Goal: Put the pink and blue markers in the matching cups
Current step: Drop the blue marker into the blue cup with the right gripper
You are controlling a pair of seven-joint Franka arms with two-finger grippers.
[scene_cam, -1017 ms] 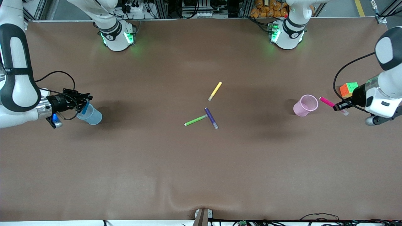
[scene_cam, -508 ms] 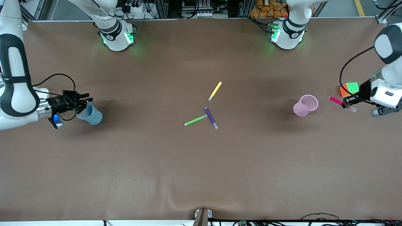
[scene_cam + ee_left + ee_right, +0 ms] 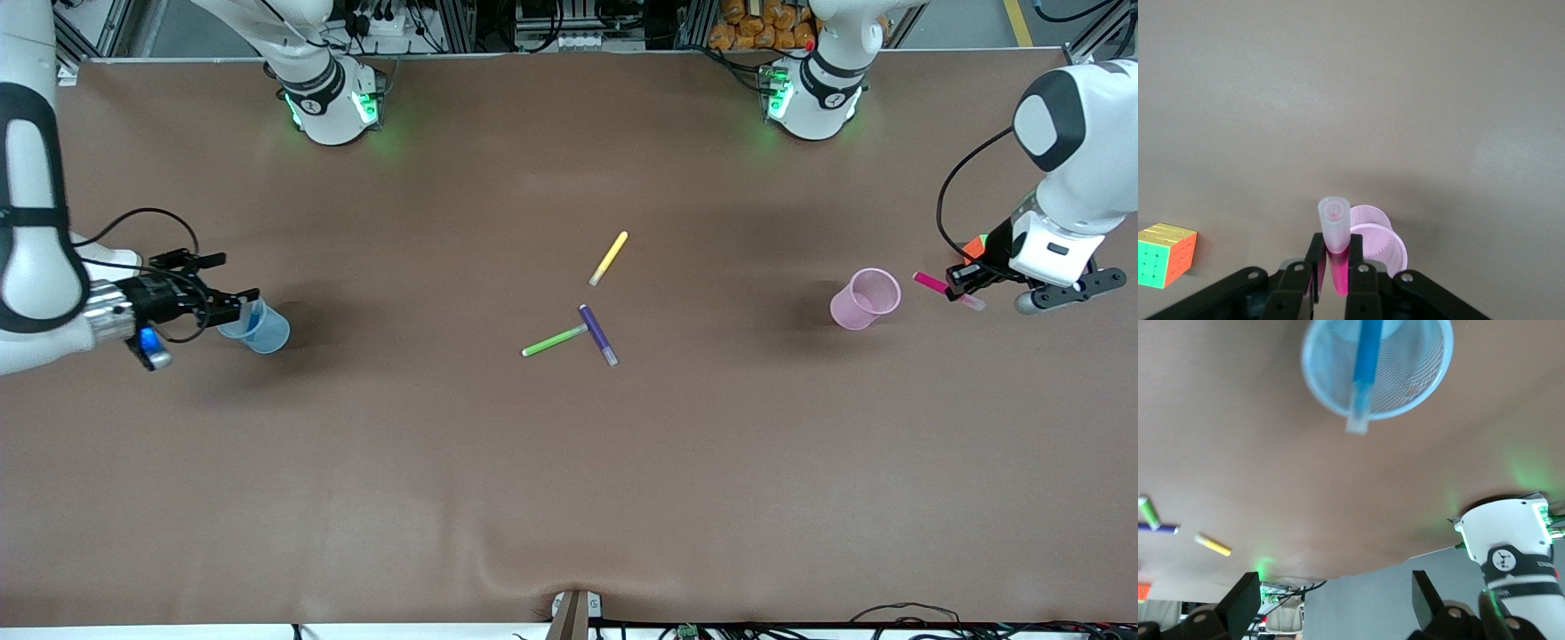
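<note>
— From the high front camera, what has changed?

— The right gripper (image 3: 233,307) has let go and drawn back from the pale blue translucent plastic cup (image 3: 258,327); its fingers are now spread, and the slim bright blue marker (image 3: 257,313) stands inside that cup, leaning on the rim. The left gripper (image 3: 958,281), over the table just beside the pale pink translucent plastic cup (image 3: 865,300), is clamped on the magenta-pink marker (image 3: 932,284) and has swung closer to the cup than half a second ago.

— Which way does the pink one lie?

— Nearly upright, its grey cap end up, pink end toward the pink cup.

— And the count?

— Two cups; five markers: pink, blue, a yellow marker (image 3: 609,258), a lime green marker (image 3: 554,340) and a dark purple marker (image 3: 598,335) touching it. One multicoloured puzzle cube (image 3: 976,246) too.

— The left wrist view?

— Fingers (image 3: 1316,261) pinch the pink marker, grey cap end toward the camera, the pink cup directly past it, the cube (image 3: 1165,254) well apart.

— The right wrist view?

— Fingers (image 3: 1426,597) wide apart; the blue marker (image 3: 1365,367) is in its cup (image 3: 1418,373), cap over the rim.
</note>
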